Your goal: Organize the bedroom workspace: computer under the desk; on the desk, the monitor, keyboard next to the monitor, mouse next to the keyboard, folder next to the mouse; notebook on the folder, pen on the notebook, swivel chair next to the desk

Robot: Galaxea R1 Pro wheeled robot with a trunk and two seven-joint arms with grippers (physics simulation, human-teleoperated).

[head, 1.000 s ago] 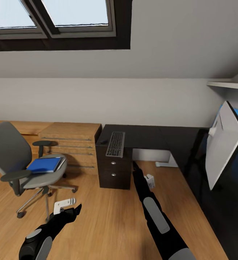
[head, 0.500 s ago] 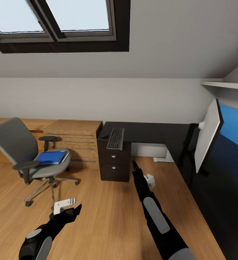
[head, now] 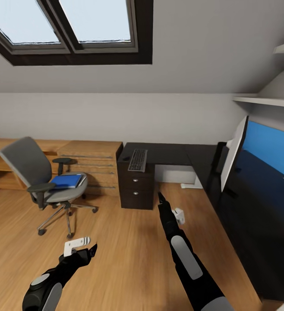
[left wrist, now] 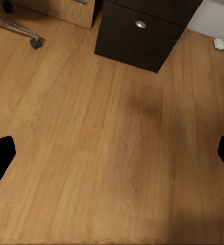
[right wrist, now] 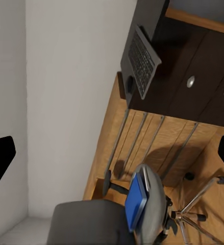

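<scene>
We see the blue folder (head: 65,180) lying flat on the swivel chair (head: 47,181) seat, w/ its long side pointing toward the chair back. It sits ahead & off to our left, well apart from both arms. We think the left gripper (head: 82,248) is nearer, so it should do the grab. Left gripper is wide open, holding nothing; right gripper (head: 161,198) is also open & empty. The desk (head: 176,154) w/ the keyboard (head: 137,160) is ahead, the monitor (head: 233,152) to our right.

A bright blue folder (head: 65,180) is seen on the grey swivel chair (head: 38,172); the table (head: 168,154) is topped in black.
</scene>
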